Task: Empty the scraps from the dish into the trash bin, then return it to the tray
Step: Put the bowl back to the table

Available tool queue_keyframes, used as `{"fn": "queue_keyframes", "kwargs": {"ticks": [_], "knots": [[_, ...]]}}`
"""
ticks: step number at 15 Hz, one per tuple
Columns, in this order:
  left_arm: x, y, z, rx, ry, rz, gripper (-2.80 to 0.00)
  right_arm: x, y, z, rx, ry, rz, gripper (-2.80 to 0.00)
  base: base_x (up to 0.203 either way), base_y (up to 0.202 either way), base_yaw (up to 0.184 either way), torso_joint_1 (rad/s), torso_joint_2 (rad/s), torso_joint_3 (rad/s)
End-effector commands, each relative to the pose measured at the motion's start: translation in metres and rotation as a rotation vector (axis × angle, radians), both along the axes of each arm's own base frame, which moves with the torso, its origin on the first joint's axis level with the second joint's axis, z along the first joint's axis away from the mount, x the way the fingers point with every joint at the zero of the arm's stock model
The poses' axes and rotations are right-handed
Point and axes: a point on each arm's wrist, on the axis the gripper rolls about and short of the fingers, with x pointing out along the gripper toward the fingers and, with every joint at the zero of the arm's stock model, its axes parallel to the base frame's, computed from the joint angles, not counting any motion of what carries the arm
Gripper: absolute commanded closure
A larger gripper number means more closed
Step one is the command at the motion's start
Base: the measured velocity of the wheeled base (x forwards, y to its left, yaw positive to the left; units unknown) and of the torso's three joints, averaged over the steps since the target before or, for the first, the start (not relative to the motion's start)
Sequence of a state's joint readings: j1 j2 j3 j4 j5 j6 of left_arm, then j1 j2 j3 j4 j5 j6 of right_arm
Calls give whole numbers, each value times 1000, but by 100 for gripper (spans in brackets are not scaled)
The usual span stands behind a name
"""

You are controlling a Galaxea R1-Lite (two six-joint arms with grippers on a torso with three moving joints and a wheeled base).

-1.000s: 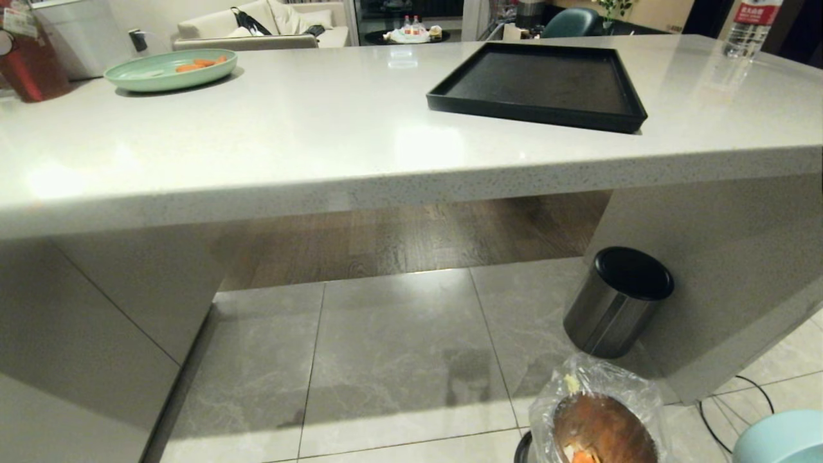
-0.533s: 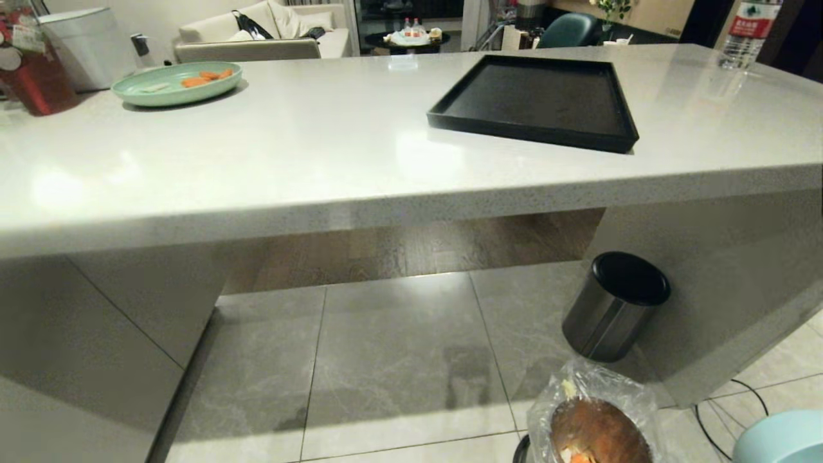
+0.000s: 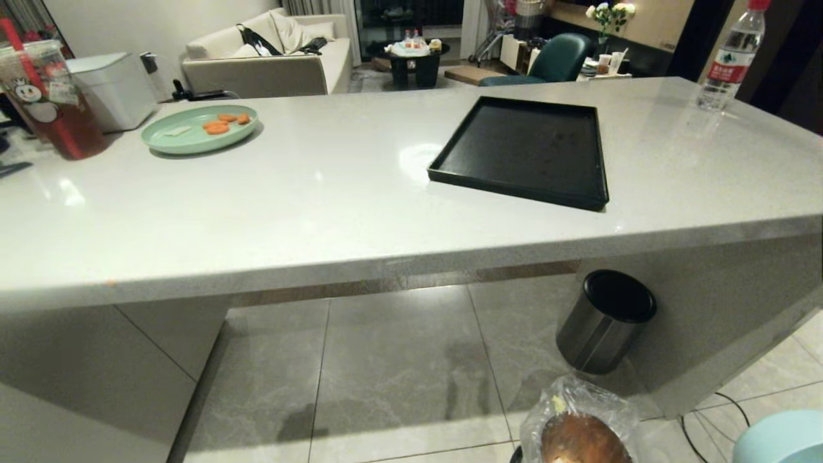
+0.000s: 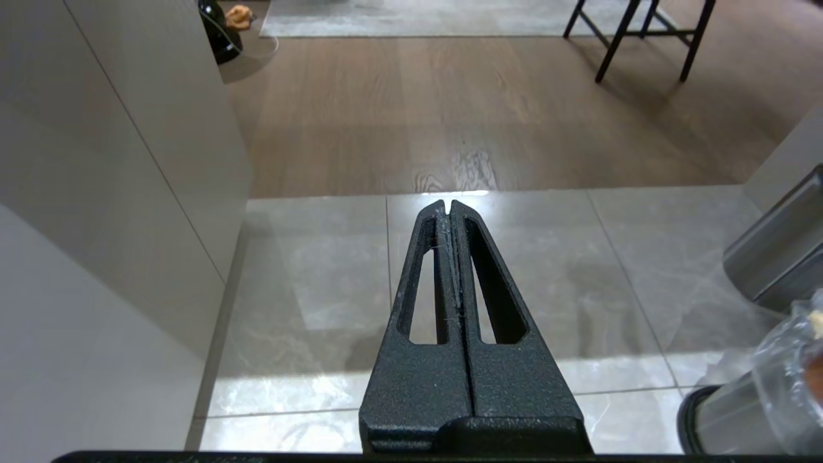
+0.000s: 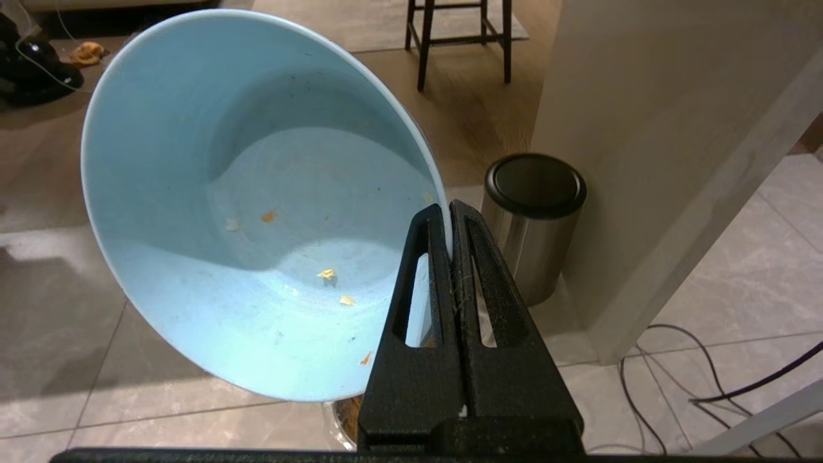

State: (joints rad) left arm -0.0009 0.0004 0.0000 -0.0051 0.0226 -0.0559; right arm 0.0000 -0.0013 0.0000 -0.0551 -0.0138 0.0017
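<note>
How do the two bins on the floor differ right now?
The trash bin wears a crinkly clear plastic liner, while the steel bin is unlined with a black rim. The trash bin shows a coppery-brown inside; the steel bin's inside looks black. The trash bin sits nearer the robot, partly cut off at the head view's edge; the steel bin stands whole beside the counter's base. Both are small, round and metal.

Your left gripper (image 4: 450,209) is matte black with a grainy cast texture: two long tapered fingers, each pierced by a narrow slot, widening into a solid block at the base. A few pale fibres cling along its inner seam. Your right gripper (image 5: 447,211) has the same black, slotted, wedge-shaped build.
</note>
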Motion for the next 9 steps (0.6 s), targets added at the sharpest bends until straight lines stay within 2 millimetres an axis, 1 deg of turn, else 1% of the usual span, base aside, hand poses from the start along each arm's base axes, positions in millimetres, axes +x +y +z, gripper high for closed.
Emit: {"fn": "queue_keyframes", "kwargs": {"ticks": [1,6,9], "knots": [[0,0,0,-1,0,0,0,0,0,0,-2,1,0,0,0,0,0,83,-455,-370],[0,0,0,-1,0,1,0,0,0,0,-8,0,-2,0,0,0,0,110,-478,-377],[0,0,0,-1,1,0,0,0,0,0,-6,0,0,0,0,0,0,150,-517,-366]]}}
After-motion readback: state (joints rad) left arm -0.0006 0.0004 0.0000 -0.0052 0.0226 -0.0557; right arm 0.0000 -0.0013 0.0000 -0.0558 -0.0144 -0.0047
